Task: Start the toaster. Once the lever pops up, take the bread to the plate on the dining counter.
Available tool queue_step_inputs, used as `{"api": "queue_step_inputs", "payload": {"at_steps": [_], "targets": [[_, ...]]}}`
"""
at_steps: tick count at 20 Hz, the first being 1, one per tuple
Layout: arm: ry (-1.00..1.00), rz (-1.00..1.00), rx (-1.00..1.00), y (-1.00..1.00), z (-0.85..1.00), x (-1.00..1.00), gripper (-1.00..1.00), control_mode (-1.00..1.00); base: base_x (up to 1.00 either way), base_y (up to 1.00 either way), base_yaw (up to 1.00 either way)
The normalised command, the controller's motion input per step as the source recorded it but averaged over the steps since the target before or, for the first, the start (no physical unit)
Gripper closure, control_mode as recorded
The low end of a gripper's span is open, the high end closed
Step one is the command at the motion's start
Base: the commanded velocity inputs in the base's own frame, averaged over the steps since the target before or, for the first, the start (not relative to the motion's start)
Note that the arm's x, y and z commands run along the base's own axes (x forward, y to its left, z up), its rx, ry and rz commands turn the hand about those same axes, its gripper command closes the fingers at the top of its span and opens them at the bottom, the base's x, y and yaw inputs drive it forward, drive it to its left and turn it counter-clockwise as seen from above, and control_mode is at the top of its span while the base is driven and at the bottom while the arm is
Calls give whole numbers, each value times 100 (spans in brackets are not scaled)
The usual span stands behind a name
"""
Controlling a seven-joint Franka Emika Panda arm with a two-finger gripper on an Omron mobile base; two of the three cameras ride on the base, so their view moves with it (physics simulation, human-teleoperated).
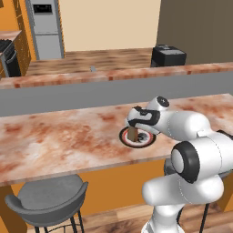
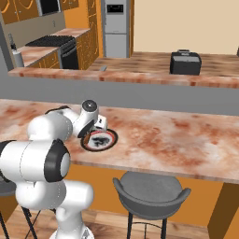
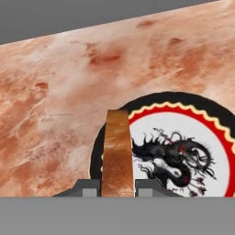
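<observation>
Now clamped on bread (image 3: 118, 153) edge-on over plate (image 3: 202, 133) rim w/ gripper (image 3: 117, 186); could tip off onto counter (image 3: 59, 92) if released.

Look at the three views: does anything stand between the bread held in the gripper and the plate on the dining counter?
Nothing visible does. The gripper is shut on the bread, which is held on edge directly over the plate. The plate's patterned face below the slice is bare, and the dining counter around it carries nothing else nearby.
</observation>
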Motion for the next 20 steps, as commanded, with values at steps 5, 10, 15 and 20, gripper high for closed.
{"api": "queue_step_inputs", "payload": {"at_steps": [5,10,15,20], "targets": [[0,0,0,0,0,6,100,-100,0,0,0],[0,0,0,0,0,1,-100,-100,0,0,0],[0,0,0,0,0,0,-100,-100,0,0,0],[-6,0,-6,0,1,-20,-100,-100,0,0,0]]}}
